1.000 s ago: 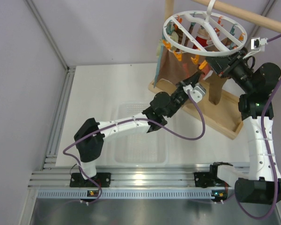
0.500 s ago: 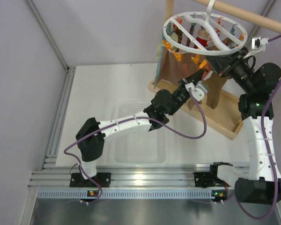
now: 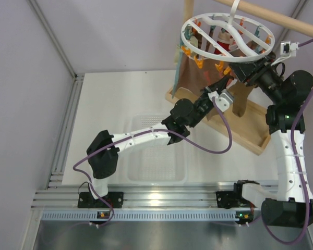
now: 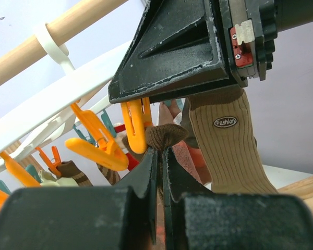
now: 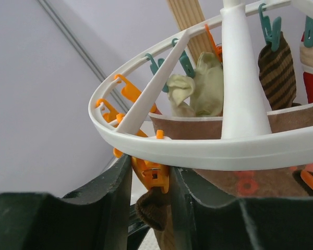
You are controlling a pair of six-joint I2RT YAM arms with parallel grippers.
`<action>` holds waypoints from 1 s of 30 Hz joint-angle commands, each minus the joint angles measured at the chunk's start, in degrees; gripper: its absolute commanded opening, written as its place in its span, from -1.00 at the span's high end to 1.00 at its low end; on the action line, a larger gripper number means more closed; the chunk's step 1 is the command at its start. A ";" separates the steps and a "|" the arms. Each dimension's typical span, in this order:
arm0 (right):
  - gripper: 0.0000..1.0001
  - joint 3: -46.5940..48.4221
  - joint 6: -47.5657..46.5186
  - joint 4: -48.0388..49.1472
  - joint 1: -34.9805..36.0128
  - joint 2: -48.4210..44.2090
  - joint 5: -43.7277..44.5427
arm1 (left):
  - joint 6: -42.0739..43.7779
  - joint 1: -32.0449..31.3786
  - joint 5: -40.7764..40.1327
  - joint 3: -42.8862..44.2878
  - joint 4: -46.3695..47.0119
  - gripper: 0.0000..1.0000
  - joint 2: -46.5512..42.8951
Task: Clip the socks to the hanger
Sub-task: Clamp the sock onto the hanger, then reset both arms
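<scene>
The hanger (image 3: 188,39), a white spoked ring (image 5: 198,148), hangs from the wooden rod. My left gripper (image 4: 160,151) is shut on a dark brown sock (image 4: 166,136) and holds its bunched top up against an orange peg (image 4: 135,125) under the rim. My right gripper (image 5: 150,165) reaches in from the right (image 3: 239,78). Its fingers press both sides of that orange peg (image 5: 152,174), and the dark sock (image 5: 152,208) sits in the peg's mouth just below. A tan ribbed sock (image 4: 224,146) hangs beside them.
A pale sock (image 5: 198,86) and a striped brown sock (image 5: 276,67) hang from teal pegs on the far rim. The wooden rod (image 3: 281,18), wooden base (image 3: 250,133) and reddish-brown cloth (image 3: 190,78) stand behind. A clear plastic tray (image 3: 156,156) lies under the left arm.
My left gripper has crept a little up and right toward the ring with the sock. The right arm has hardly moved.
</scene>
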 commanded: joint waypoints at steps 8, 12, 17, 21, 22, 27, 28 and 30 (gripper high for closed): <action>0.07 2.21 -1.75 -0.22 -0.03 -1.60 1.60 | -0.08 -0.02 0.52 3.31 1.85 0.84 -0.27; -0.18 2.38 -2.28 -0.40 -0.12 -1.95 1.86 | -0.17 -0.02 0.44 2.70 1.06 0.35 -0.80; -0.38 2.47 -3.77 -4.00 -0.65 -3.00 2.30 | -1.57 -0.02 -0.61 0.15 -3.40 -0.10 -3.96; -0.54 2.29 -5.18 -7.07 -1.70 -4.41 2.48 | -8.41 -0.45 -2.72 -1.87 -11.22 -0.30 -7.38; -0.56 2.29 -5.36 -7.78 -2.31 -5.19 2.48 | -9.48 -0.46 -3.25 -2.48 -12.90 -0.35 -8.96; -0.89 2.29 -8.78 -12.44 -3.72 -8.10 3.27 | -19.74 -0.46 -6.33 -7.92 -26.07 -0.96 -15.20; -0.98 2.38 -9.31 -13.23 -4.07 -9.15 3.27 | -21.16 -0.37 -6.42 -9.07 -28.10 -0.96 -17.82; -1.00 2.29 -11.06 -15.69 -4.16 -10.12 3.27 | -24.67 -0.37 -6.16 -12.05 -33.90 -0.96 -20.47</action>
